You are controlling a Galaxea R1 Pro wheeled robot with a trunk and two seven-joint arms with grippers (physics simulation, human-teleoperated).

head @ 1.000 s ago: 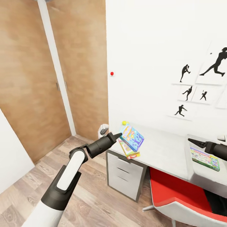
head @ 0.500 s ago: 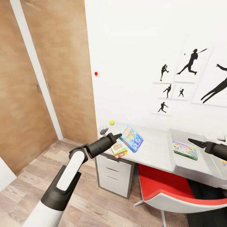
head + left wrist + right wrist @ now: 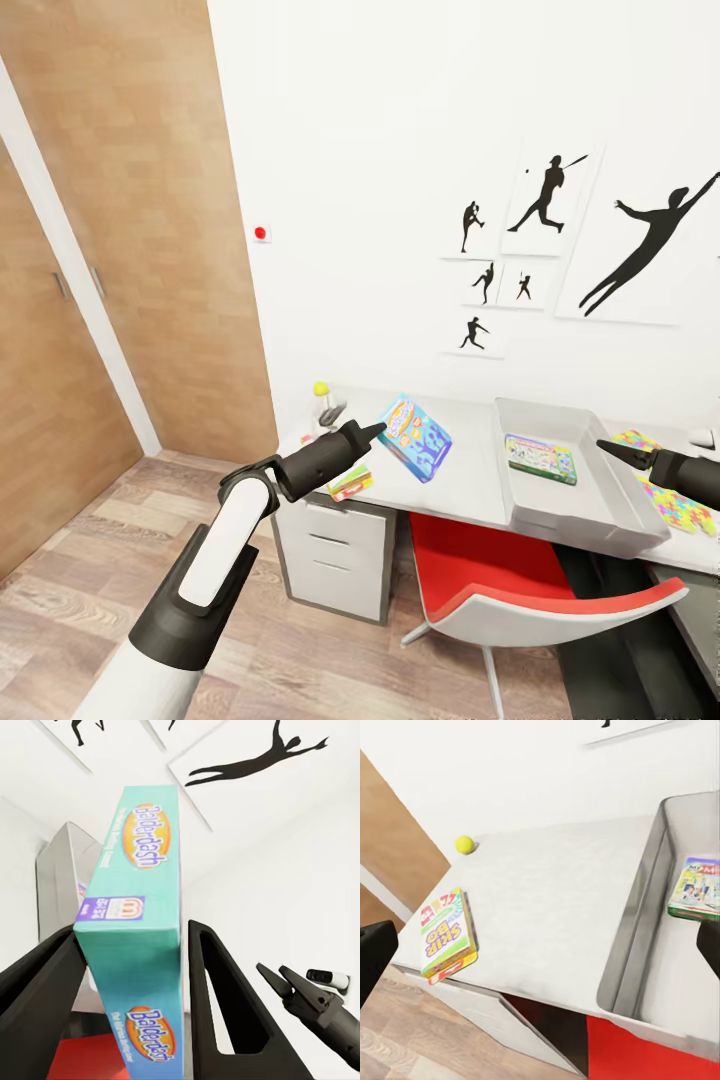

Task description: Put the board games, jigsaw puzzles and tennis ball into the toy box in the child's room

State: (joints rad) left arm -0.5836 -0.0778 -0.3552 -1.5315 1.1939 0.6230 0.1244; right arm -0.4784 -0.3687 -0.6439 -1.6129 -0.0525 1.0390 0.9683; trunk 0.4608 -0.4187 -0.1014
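The white wall with its black ballplayer silhouettes [image 3: 548, 190] stood behind the long bench [image 3: 455, 485], a red chair [image 3: 520, 590] tucked under it. The left pincer [image 3: 378, 430] was clamped on the blue board game [image 3: 414, 437], held edge-up in the air; the toy box [image 3: 600, 520] lay well off to that pincer's right, the Monopoly game [image 3: 540, 458] already inside. The Skip-Bo box [image 3: 448, 932] sat just below the left pincer at the bench corner, the tennis ball [image 3: 320, 388] beyond it. The right pincer [image 3: 612, 450] hovered over the box rim; whether its jaws were apart I could not tell. To my eye, the game wanted carrying rightward, level over the rim (not clipping it), then lowering flat before release.
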